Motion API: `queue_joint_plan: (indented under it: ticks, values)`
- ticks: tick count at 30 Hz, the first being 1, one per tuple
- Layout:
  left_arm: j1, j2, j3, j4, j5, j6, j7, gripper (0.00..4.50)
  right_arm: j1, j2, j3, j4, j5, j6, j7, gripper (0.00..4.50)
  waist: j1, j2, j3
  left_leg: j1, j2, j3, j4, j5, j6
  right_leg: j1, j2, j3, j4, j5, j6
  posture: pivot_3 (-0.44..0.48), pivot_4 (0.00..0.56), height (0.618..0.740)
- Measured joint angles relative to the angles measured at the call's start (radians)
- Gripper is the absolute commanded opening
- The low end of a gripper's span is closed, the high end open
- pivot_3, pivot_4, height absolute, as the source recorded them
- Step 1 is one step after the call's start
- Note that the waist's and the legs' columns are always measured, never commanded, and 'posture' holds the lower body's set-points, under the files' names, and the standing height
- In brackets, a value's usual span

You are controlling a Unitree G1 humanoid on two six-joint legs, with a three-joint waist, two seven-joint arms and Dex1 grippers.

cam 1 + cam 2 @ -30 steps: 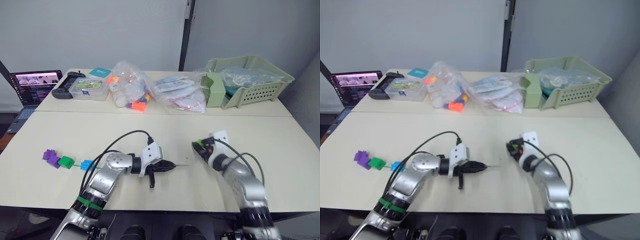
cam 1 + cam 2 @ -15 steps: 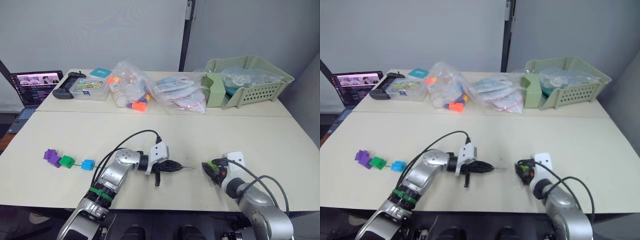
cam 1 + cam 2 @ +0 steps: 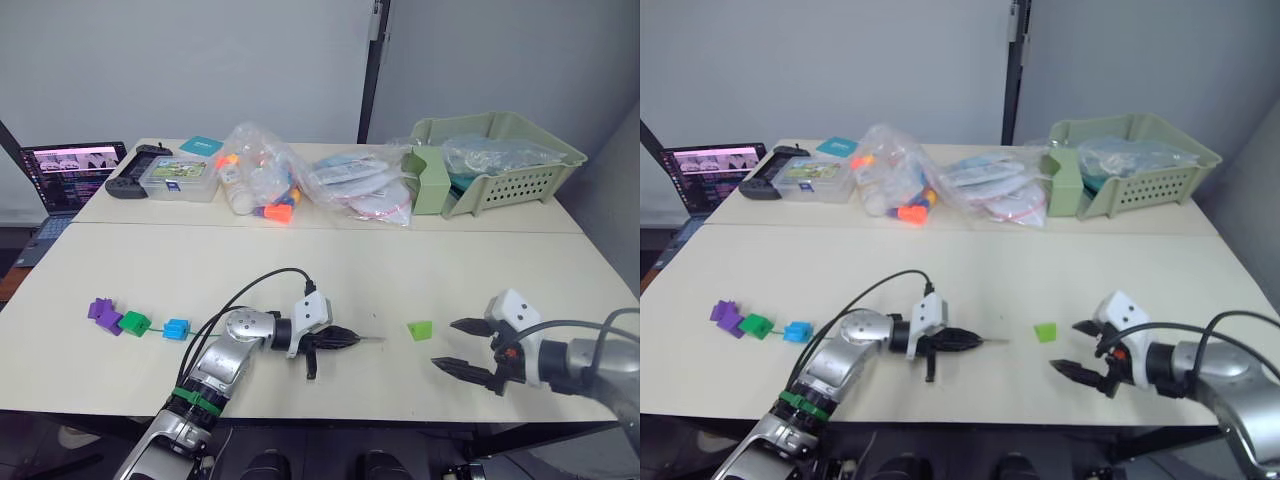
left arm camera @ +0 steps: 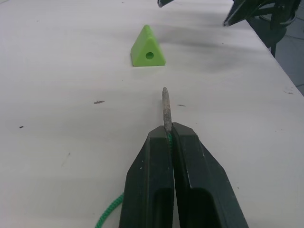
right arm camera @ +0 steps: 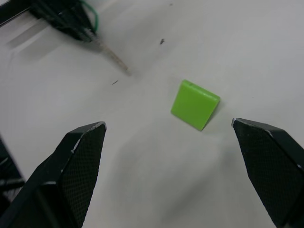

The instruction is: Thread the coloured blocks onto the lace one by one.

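- Pale tabletop [image 3: 120, 265] under a grey wall, clutter pushed to the far edge.
- Let go of the light green block [image 3: 420, 329]: half a second back clamped in the right hand [image 3: 470, 347], now lying alone on the tabletop between the two hands.
- Pulled back toward the near right edge, right hand spread wide, nothing between its fingers, block just ahead of them.
- Left hand [image 4: 170, 137] pinched tight on the lace [image 4: 108, 213], stiff pale tip [image 4: 166, 107] poking out past the fingertips, hardly moved since a second ago.
- Seen from the left wrist, hole of the wedge-shaped block turned toward the tip, a short gap of bare tabletop between them.
- Meant, most likely, a failed or abandoned threading try: block off the lace, fresh grasp needed before the tip could go through.
- Already strung well off to the left: purple blocks [image 3: 101, 313], dark green block [image 3: 132, 323], blue block [image 3: 176, 328], green cord running between them.
- At the far edge, well clear of the work: laptop [image 3: 68, 175], clear box [image 3: 179, 178], bagged toys [image 3: 260, 180], green basket [image 3: 497, 158].
- Black cable [image 3: 255, 285] looped over the left arm, close to the lace but not across the block.
- Nothing found lying between tip and block; only risk judged a small block skidding when regrasped.
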Motion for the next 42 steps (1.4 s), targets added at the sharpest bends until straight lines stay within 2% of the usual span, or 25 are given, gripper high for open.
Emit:
queue_joint_plan:
  ticks: [4, 11, 14, 19, 26, 31, 36, 42]
  values:
    - [0.010, -0.004, 0.005, -0.029, 0.001, 0.004, 0.026, 0.00, -0.200, -0.140, 0.139, 0.128, -0.094, -0.148, 0.176, 4.48, -0.001, 0.000, 0.000, 0.000, 0.000, 0.001, 0.000, 0.000, 0.000, 0.000, 0.000, 0.001, 0.000, 0.000, 0.000, 0.000, 0.150, 0.740]
    - [0.026, -0.007, 0.017, -0.057, 0.007, 0.017, 0.087, 0.00, -0.615, -0.101, 0.446, 0.453, -0.287, -0.336, 0.437, 4.48, 0.003, 0.000, 0.000, -0.001, -0.001, 0.001, 0.001, 0.000, 0.000, -0.002, -0.002, 0.001, 0.001, 0.000, 0.000, 0.000, 0.150, 0.740]
    - [0.034, -0.011, 0.017, -0.067, 0.008, 0.018, 0.108, 0.00, -0.719, -0.051, 0.540, 0.569, -0.387, -0.425, 0.494, 4.48, 0.004, 0.000, 0.000, -0.001, -0.001, 0.001, 0.001, 0.000, 0.000, -0.003, -0.002, 0.001, 0.001, 0.000, 0.000, 0.000, 0.150, 0.740]
    - [0.037, -0.020, 0.014, -0.089, 0.010, 0.023, 0.133, 0.00, -0.780, 0.014, 0.631, 0.673, -0.494, -0.525, 0.541, 4.48, 0.009, 0.000, 0.000, -0.001, -0.002, 0.001, 0.001, 0.000, 0.000, -0.004, -0.003, 0.000, 0.003, 0.000, 0.000, 0.000, 0.150, 0.740]
    - [0.037, -0.038, -0.008, -0.106, 0.029, 0.032, 0.157, 0.00, -0.772, 0.068, 0.663, 0.708, -0.585, -0.540, 0.506, 4.48, 0.012, 0.000, 0.000, -0.001, -0.002, 0.001, 0.001, 0.000, 0.000, -0.004, -0.003, 0.000, 0.004, 0.000, 0.000, 0.000, 0.150, 0.740]
    - [0.037, -0.038, -0.012, -0.110, 0.030, 0.037, 0.157, 0.00, -0.745, 0.072, 0.662, 0.697, -0.615, -0.513, 0.488, 3.03, 0.013, 0.001, 0.000, -0.001, -0.002, 0.001, 0.001, 0.000, 0.000, -0.003, -0.003, 0.000, 0.004, 0.000, 0.000, 0.000, 0.150, 0.740]
    - [0.027, -0.042, -0.014, -0.107, 0.030, 0.036, 0.155, 0.00, -0.734, 0.072, 0.660, 0.668, -0.625, -0.504, 0.486, 1.31, 0.012, 0.001, 0.000, 0.000, -0.001, 0.001, 0.002, 0.000, 0.000, -0.002, -0.002, 0.000, 0.004, 0.000, 0.000, 0.000, 0.150, 0.740]
    - [-0.015, -0.081, -0.039, -0.039, 0.055, 0.013, 0.155, 0.00, -0.730, 0.072, 0.659, 0.639, -0.637, -0.456, 0.488, 1.29, 0.012, 0.001, 0.000, 0.000, -0.001, 0.001, 0.002, 0.000, 0.000, -0.002, -0.002, 0.000, 0.004, 0.000, 0.000, 0.000, 0.150, 0.740]
